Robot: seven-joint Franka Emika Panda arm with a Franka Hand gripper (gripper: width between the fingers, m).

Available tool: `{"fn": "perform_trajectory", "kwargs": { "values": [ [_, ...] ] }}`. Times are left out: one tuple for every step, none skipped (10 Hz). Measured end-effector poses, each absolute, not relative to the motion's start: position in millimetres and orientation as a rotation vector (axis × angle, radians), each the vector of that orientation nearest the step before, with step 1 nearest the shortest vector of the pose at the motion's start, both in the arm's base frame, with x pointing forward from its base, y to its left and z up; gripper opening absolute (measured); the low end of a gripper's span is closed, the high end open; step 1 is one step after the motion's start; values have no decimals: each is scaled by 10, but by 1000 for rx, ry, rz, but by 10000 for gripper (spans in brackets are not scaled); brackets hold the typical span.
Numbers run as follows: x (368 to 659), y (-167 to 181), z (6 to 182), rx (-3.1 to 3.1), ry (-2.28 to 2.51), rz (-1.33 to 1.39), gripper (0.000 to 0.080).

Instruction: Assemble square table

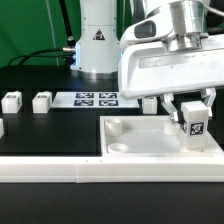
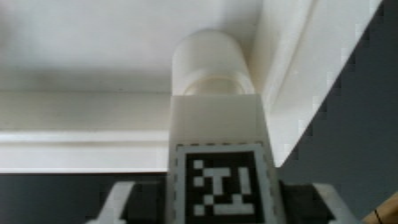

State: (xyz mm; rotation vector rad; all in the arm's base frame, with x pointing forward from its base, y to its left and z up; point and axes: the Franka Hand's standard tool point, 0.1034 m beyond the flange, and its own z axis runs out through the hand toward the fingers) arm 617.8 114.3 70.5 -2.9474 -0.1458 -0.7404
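Well left of the table top point(image 1: 150, 142), one loose leg point(image 1: 10, 100) and a second leg point(image 1: 41, 100) are sitting on the black surface point(image 1: 50, 135). Behind the top's left corner, the marker board point(image 1: 97, 99) is lying flat. Behind its back rim a third leg point(image 1: 150, 103) is lying, partly hidden by my arm. Over the top's right side, my jaws are clamping the held leg point(image 1: 193, 121), tag facing outward, its rounded end pointing into the top's corner. Touching or not, I can't tell.
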Motion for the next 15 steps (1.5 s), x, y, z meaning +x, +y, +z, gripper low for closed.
{"fn": "perform_trajectory", "kwargs": {
  "values": [
    [6152, 1148, 696, -2945, -149, -764, 290],
    [6151, 1146, 696, -2944, -149, -768, 290],
    [6154, 1145, 698, -2944, -148, -769, 290],
    [6154, 1145, 698, -2944, -148, -769, 377],
    [6154, 1145, 698, -2944, -148, -769, 514],
    [6154, 1145, 698, -2944, -148, -769, 617],
    [6154, 1145, 698, -2944, -148, -769, 617],
    [6154, 1145, 698, -2944, -148, -769, 643],
    [6154, 1145, 698, -2944, -148, -769, 643],
    [6154, 1145, 698, -2944, -148, -769, 648],
    [6156, 1148, 722, -2943, -131, -758, 648],
    [6174, 1153, 826, -2940, -112, -747, 649],
    [6190, 1141, 898, -2937, -89, -743, 649],
    [6197, 1139, 934, -2936, -78, -737, 649],
    [6189, 1142, 914, -2938, -82, -727, 649]
  ]
}}
